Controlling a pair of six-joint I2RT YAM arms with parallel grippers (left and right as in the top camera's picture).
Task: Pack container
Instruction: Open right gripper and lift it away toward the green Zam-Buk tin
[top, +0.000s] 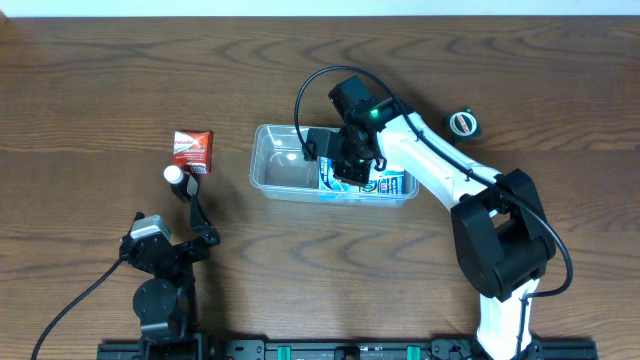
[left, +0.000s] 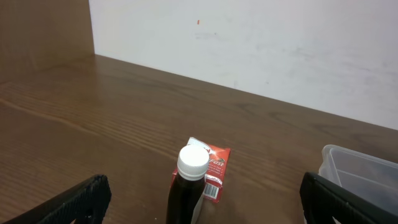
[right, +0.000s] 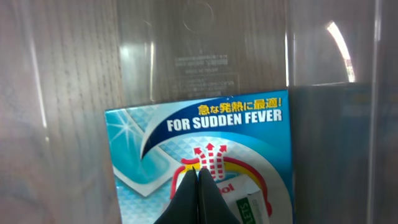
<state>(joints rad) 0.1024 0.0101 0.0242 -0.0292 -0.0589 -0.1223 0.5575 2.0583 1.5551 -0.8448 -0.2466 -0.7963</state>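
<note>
R gripper (right: 198, 186) nearest: tips pinched together, no gap, over blue box (right: 205, 137). Clear container (top: 280, 165) sits mid-frame overhead. Prob light, thin, flexy, slick, so you'd take it by the rim. L gripper (left: 208, 199) spread wide, bottle (left: 189, 186) between fingers.

Wooden table (top: 100, 80) — container (top: 257, 160), red carton (top: 192, 150), bottle (top: 174, 176), round object (top: 462, 122)

the right gripper (top: 350, 165) sits low over the clear container (top: 275, 165), above a blue box (top: 392, 185) lying in its right half. a red packet (top: 191, 150) and a white-capped dark bottle (top: 176, 178) sit close together off to the left.
</note>
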